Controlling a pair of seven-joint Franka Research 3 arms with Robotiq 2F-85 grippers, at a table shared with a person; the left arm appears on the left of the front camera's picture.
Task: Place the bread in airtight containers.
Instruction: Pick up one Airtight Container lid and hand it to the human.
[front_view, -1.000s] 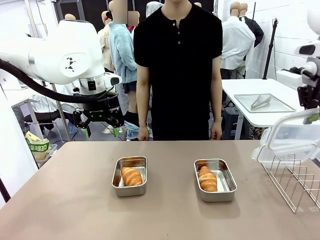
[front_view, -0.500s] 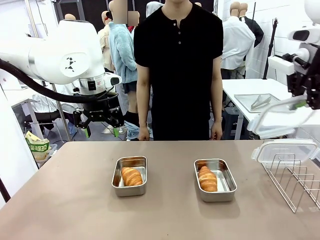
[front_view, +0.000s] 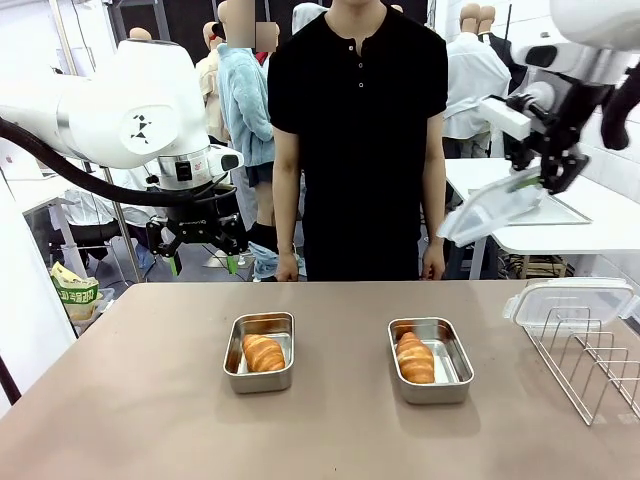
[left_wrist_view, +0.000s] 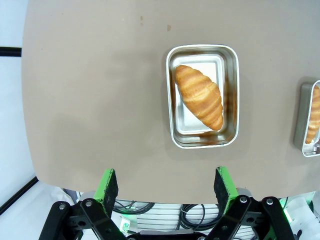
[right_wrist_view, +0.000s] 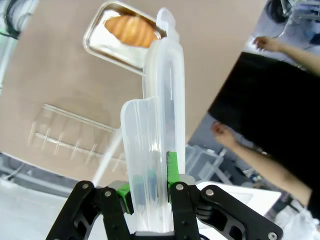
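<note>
Mid-table: left container (front_view: 258, 383) and right container (front_view: 435, 392), well apart, lidless. One per tub: left croissant (front_view: 263, 352), right croissant (front_view: 415, 358), long axis near to far along the tub, slightly skewed. Right edge: wire rack (front_view: 585, 365), spare lid (front_view: 570, 298) on edge in it. Over far left edge: left gripper (front_view: 203, 264), jaws wide, holding nothing. High at right: right gripper (front_view: 545, 178), clamped on tilted clear lid (front_view: 490, 212). Bag (front_view: 73, 292) print unreadable.

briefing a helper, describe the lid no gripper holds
On the table, at its right edge, stands a wire rack. The clear lid stands on edge in it, unlike the other lid, held tilted aloft by the right gripper.
</note>
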